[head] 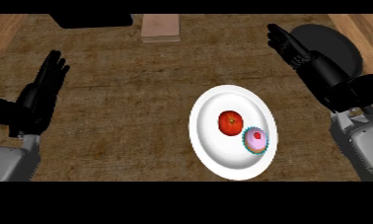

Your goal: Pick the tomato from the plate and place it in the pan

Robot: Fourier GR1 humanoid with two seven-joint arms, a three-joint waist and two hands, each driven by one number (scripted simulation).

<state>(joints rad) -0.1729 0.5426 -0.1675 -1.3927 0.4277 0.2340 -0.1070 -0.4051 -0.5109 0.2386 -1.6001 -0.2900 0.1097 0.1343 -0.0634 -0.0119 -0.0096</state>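
1. the tomato [230, 122] is seen on the white plate [218, 159], a little left of the plate's middle, on the wooden counter [116, 119].
2. a pink cupcake [256, 140] in a teal case is set on the same plate, just beside the tomato at its lower right; whether the two touch cannot be told.
3. the pan [336, 45], dark and round, is found at the counter's upper right, well apart from the plate and partly hidden by the right hand.
4. the right hand [310, 65] is held above the counter at the right, fingers straight and spread, nothing gripped; it lies between the plate and the pan.
5. the left hand [40, 94] is shown near the left edge, fingers straight and up, nothing held, at rest.
6. a pale block [160, 26] is placed at the counter's far edge, with a black object [91, 19] to its left; both are well away from the plate.
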